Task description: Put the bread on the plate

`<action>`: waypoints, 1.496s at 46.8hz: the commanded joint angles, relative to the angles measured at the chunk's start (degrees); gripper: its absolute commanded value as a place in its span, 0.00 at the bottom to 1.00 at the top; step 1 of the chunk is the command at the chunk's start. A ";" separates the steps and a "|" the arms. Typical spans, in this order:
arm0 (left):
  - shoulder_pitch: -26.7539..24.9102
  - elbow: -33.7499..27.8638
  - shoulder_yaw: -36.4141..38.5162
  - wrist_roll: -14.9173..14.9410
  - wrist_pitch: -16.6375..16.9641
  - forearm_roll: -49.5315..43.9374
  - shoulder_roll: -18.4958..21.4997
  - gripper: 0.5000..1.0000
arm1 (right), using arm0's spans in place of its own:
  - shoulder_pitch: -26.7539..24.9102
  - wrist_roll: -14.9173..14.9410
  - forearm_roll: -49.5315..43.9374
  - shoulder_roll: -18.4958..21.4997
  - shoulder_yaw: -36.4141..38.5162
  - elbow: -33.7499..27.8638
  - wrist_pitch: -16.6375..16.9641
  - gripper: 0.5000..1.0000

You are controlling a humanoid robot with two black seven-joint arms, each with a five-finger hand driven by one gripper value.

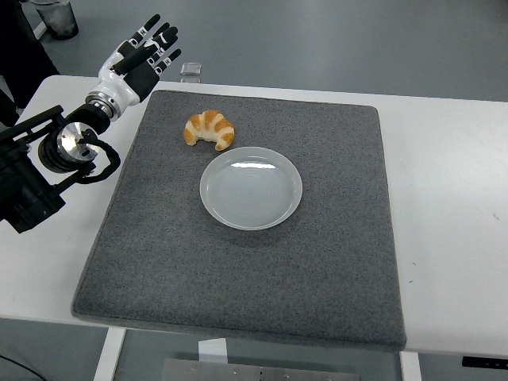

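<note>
A white desk (460, 198) carries a grey mat (317, 278) that covers most of its surface. A white plate (251, 188) sits on the mat, slightly left of centre, with nothing on it. The bread (209, 129), a croissant, lies on the mat just beyond the plate's far-left rim, not touching it. The left hand (144, 57) hovers above the desk's far-left corner, fingers extended and spread, holding nothing.
</note>
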 commanded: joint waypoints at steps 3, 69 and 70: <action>0.00 -0.96 0.27 -0.34 0.00 0.08 0.07 1.00 | 0.00 -0.09 0.00 0.00 0.00 0.05 0.00 0.90; -27.60 24.69 46.41 0.27 -1.49 68.72 -8.53 0.99 | 0.00 0.00 0.00 0.00 0.00 -0.04 0.00 0.90; -27.43 25.66 46.41 0.27 -1.66 68.64 -9.41 0.99 | 0.00 0.00 0.00 0.00 0.00 0.05 0.00 0.90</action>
